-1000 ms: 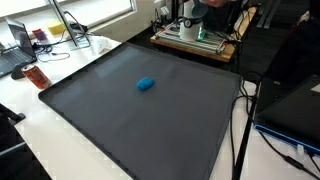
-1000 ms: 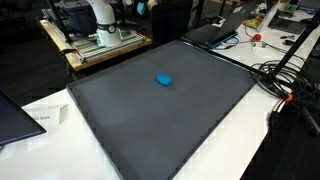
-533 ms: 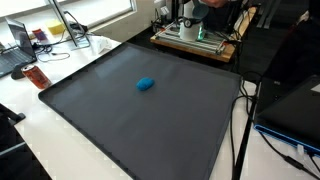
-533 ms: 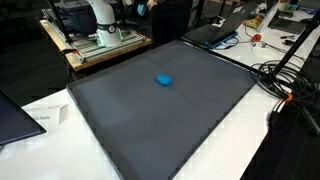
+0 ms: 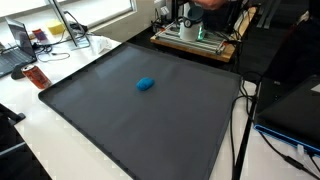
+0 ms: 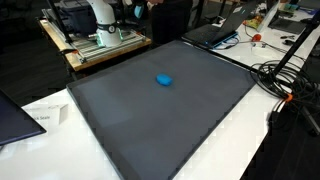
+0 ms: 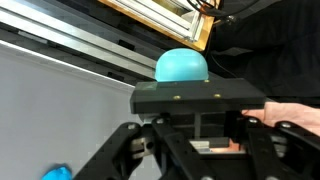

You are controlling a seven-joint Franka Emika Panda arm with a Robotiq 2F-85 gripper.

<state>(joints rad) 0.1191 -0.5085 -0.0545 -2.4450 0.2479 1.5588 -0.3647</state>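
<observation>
**A:** How do the jaws stand?

**B:** They sit closest to the wrist camera. Their black linkage fills the lower middle of that view, and the tips point up towards the black block. The jaws are about half open, and they grip a teal thing between them.

**A:** What is just behind them?

**B:** A black block lies across the centre of the wrist view, with the gripped teal thing showing as a dome (image 7: 181, 66) above it.

**A:** Where is the blue lump (image 7: 58, 173)?

**B:** It is in the lower left corner of the wrist view, partly cut off by the frame. It lies on the grey mat (image 7: 60, 110), well apart from the jaws. In an exterior view the blue lump (image 5: 146, 84) lies alone on the mat (image 5: 150, 130), a little above the middle of the frame and left of centre. In an exterior view from another place, the blue lump (image 6: 164, 80) is again just above the centre.

**A:** What carries the mat?

**B:** A white bench (image 5: 60, 140) carries it and shows along the lower left of the frame. A small reddish can (image 5: 37, 76) stands just beside the mat's left corner.

**A:** And farther back?

**B:** A wooden platform (image 5: 195, 40) is beyond the mat's far edge at the top of the frame, and the robot's white base (image 6: 100, 20) stands on it. Black cables (image 6: 285, 78) lie by the right edge of the frame, and a laptop (image 5: 18, 40) is in the upper left corner.
</observation>
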